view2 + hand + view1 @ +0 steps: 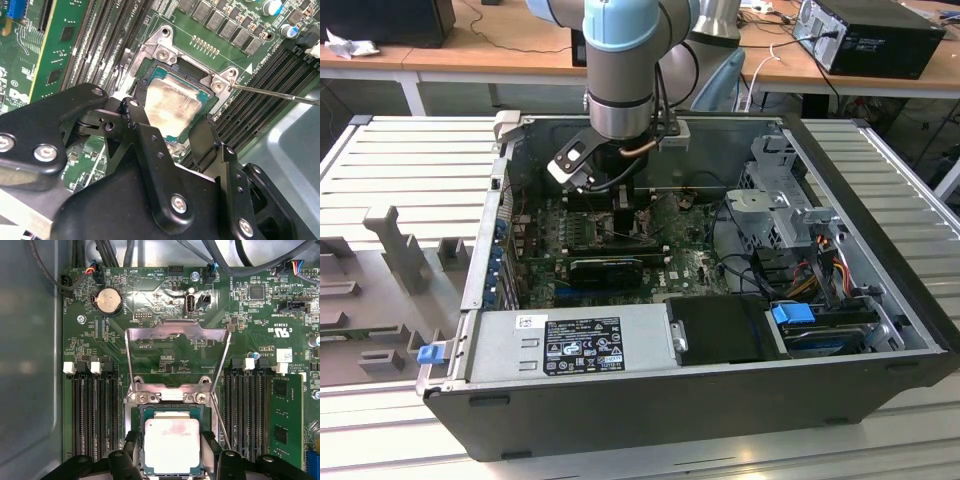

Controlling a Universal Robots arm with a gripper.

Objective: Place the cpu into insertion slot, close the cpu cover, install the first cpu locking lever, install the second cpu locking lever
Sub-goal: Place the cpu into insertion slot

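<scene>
My gripper [172, 129] stands about a chip's width open, with the fingertip pads [136, 116] clear of two opposite edges of the cpu [170, 102]. I judge it not held. The cpu lies flat in the insertion slot [172, 67], mid-motherboard [150, 295], between the two banks of memory slots [95, 415]. To do this well I'd keep the chip level and square to the socket rim. I'd add no downward push, and I'd keep the jaws open so nothing drags it sideways. Its top is dull silver under a smeared pinkish film, bordered by green substrate. The cpu cover [177, 331] stands hinged open, and a thin locking lever [220, 422] lies unlatched just beside the socket.
</scene>
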